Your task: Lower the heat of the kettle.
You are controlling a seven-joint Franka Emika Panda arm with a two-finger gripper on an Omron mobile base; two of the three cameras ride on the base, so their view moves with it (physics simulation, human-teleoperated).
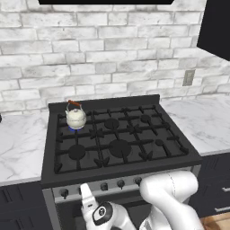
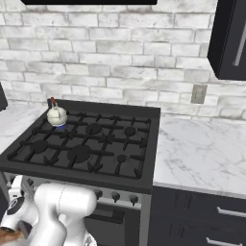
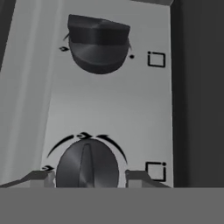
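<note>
The pincer (image 3: 87, 178) stands apart, its tips either side of a stove knob (image 3: 87, 166), not yet clamped. The kettle (image 1: 75, 117) sits up beyond it on the back-left burner (image 1: 74, 129). Closing off-centre could slip off the knob; turning too far might kill the flame.

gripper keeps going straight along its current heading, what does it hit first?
Most likely the lower stove knob: it sits centred between the fingertips of the gripper, with the grey control panel behind it. The jaws are open on either side of it. It is very near.
</note>
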